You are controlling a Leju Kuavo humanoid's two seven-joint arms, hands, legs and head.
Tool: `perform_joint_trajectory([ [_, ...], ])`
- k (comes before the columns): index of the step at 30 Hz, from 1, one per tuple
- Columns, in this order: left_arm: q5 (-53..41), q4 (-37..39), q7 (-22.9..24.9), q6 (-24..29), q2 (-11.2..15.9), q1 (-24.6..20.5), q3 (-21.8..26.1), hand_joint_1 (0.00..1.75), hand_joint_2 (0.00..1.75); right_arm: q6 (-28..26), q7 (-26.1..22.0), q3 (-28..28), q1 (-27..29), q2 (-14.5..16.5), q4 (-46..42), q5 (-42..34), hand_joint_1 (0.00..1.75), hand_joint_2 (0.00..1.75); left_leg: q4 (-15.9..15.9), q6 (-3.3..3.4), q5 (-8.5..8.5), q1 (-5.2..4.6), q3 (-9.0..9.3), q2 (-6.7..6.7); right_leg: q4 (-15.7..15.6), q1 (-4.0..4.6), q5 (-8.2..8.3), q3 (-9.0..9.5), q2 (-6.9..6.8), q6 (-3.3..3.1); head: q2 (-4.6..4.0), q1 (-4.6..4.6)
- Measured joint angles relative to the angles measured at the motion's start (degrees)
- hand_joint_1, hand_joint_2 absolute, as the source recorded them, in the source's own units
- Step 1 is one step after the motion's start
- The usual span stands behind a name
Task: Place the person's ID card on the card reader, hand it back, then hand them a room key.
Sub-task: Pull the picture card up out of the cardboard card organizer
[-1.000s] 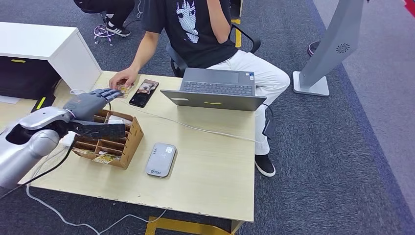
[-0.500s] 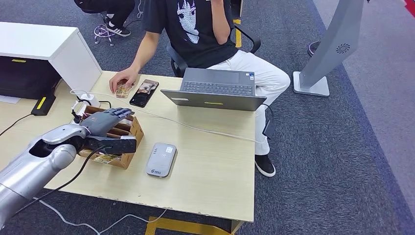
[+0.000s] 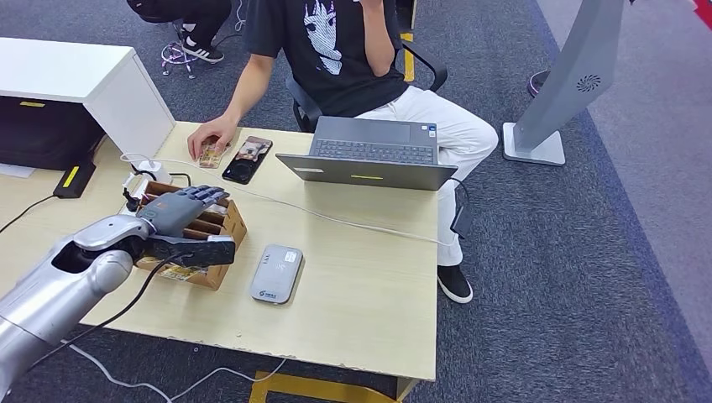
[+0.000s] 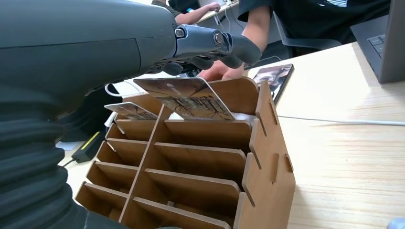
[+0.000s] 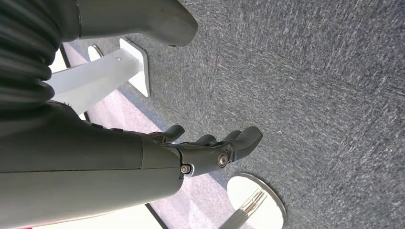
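While the wooden desk (image 3: 369, 277) stands on grey carpet (image 3: 588, 277), the left hand (image 3: 180, 217) hovers over the wooden box (image 3: 220, 243) of card slots, fingers apart and holding nothing. Beyond its fingertips, a person's hand (image 3: 210, 134) presses a small card (image 3: 212, 155) flat on the desk; it is probably the ID card, and its long axis seems to run away from the robot. The grey card reader (image 3: 276, 273) lies just right of the hand. The right hand (image 5: 205, 152) hangs over the carpet, fingers loosely spread, empty.
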Motion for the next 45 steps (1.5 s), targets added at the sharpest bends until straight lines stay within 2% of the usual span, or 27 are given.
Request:
perform_joint_trajectory([
  [5,-0.05,0.0,0.01,0.08,-0.21,0.08,0.27,0.0,1.75,0.0,-0.04,0.0,0.0,0.0,0.0,0.0,0.0,1.75,0.0,0.0,0.0,0.0,0.0,0.0,0.0,0.0,0.0,0.0,0.0,0.0,0.0,0.0],
  [6,-0.06,0.0,0.01,0.08,-0.23,0.08,0.28,0.15,1.75,0.0,-0.04,0.0,0.0,0.0,0.0,0.0,0.0,1.75,0.0,0.0,0.0,0.0,0.0,0.0,0.0,0.0,0.0,0.0,0.0,0.0,0.0,0.01],
  [9,-0.43,0.0,0.13,0.18,-0.29,0.07,0.33,1.44,1.75,-0.01,-0.04,0.0,0.0,0.0,0.0,-0.04,0.0,1.75,0.0,0.0,0.0,0.0,0.0,0.0,0.0,0.0,0.0,0.0,0.0,0.0,0.0,0.01],
  [10,-0.71,0.0,0.26,0.3,-0.31,0.07,0.37,1.74,1.75,-0.03,-0.05,0.0,0.0,0.0,0.0,-0.05,0.0,1.75,0.0,0.0,0.0,0.0,0.0,0.0,0.0,0.0,0.0,0.0,0.0,0.0,0.0,0.01],
  [19,-6.65,0.0,2.51,4.97,-2.23,0.45,2.5,1.75,1.75,-0.17,-0.23,0.0,0.02,0.0,0.0,-0.13,0.0,1.75,0.0,0.0,0.0,0.0,0.0,0.0,0.0,0.0,0.0,0.0,0.0,0.0,0.0,0.01],
  [45,-12.22,0.52,4.12,7.69,-6.35,1.77,7.26,1.75,1.75,-0.01,-0.56,-0.04,0.11,0.0,0.0,-0.31,0.0,1.75,0.0,0.0,0.0,0.0,0.0,-0.01,0.0,0.0,0.0,0.0,-0.01,0.0,-0.01,0.0],
])
